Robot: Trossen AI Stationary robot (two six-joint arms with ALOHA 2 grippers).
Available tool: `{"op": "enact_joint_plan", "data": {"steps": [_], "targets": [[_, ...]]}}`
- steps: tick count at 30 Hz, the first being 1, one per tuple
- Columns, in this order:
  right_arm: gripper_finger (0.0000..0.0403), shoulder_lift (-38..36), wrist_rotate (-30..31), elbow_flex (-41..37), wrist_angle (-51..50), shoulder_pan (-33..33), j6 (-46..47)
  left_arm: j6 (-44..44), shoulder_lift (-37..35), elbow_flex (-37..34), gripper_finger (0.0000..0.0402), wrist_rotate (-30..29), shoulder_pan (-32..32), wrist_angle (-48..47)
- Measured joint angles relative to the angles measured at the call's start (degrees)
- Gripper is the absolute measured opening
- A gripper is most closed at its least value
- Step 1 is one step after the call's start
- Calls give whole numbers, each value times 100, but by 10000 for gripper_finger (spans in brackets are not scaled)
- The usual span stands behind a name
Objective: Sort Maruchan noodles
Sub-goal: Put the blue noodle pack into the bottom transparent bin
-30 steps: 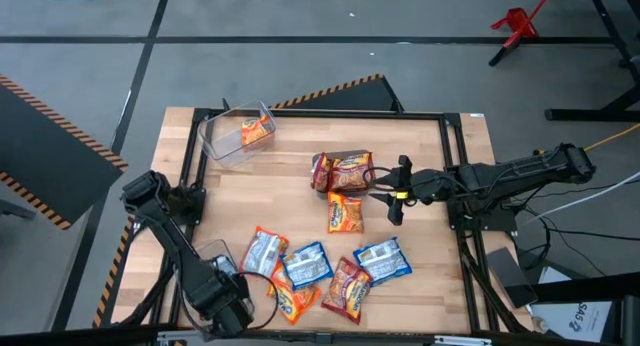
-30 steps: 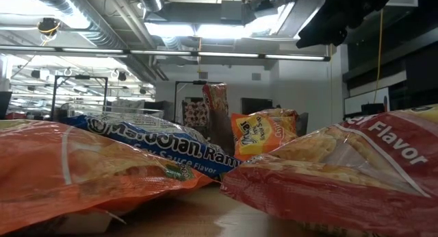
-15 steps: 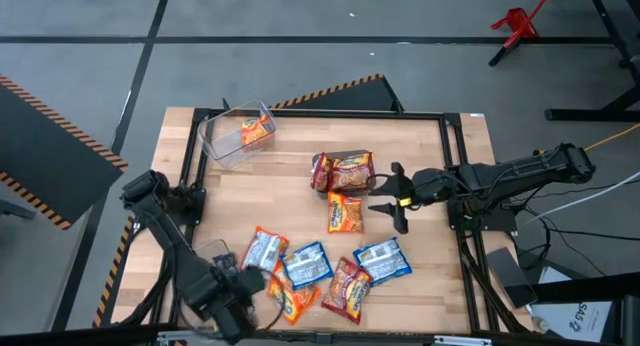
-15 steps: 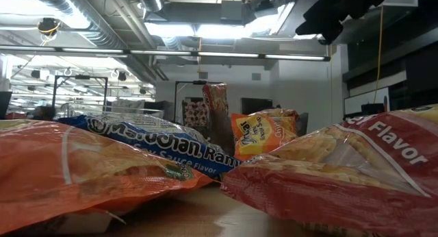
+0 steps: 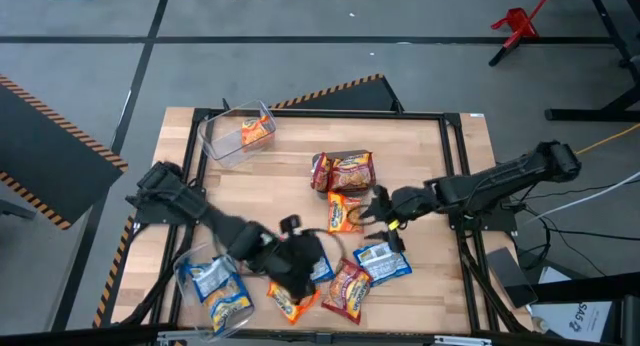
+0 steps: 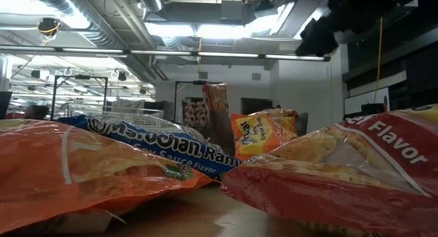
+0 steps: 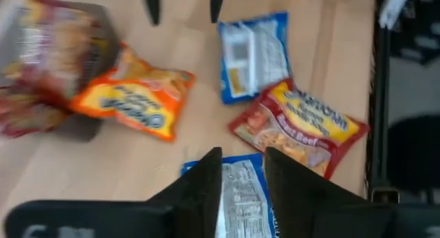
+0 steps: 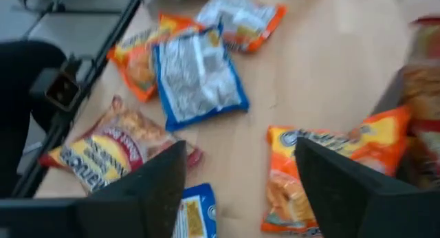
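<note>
Ramen packets lie on the wooden table. An orange packet (image 5: 345, 214) is at the middle; a blue one (image 5: 383, 260), a red one (image 5: 346, 288) and an orange one (image 5: 290, 302) lie nearer the near edge. My left gripper (image 5: 300, 256) (image 7: 242, 170) is open above a blue-and-white packet (image 7: 240, 197), which shows between its fingers. My right gripper (image 5: 386, 220) (image 8: 240, 186) is wide open above the table, between the orange packet (image 8: 323, 162) and the blue one. The low view shows packets up close and the right arm (image 6: 342, 18) overhead.
A clear bin (image 5: 232, 138) at the far left holds an orange packet (image 5: 257, 131). A bin (image 5: 340, 172) at the middle holds red packets. A third bin (image 5: 212, 291) at the near left corner holds two blue packets. A black frame (image 5: 455, 166) edges the table.
My left arm has swung from the near left corner toward the table's right, along the near edge, to the blue-and-white packet; the near-left bin with two packets now shows. My right gripper has moved a little toward the near edge and the table's left.
</note>
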Motion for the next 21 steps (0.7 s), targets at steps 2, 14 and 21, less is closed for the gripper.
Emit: {"op": "enact_joint_plan", "data": {"steps": [2,14,21], "targets": [[284,243,0,-2,106,87,-39,437,110,-27,127,426,164,116],[313,1254,160,-2,609,137,-238,272,698,-975,187,1947,506,357],[312,1309,157,-3,593,137,-155,-39,702,-1650,190,1922,675,754]]}}
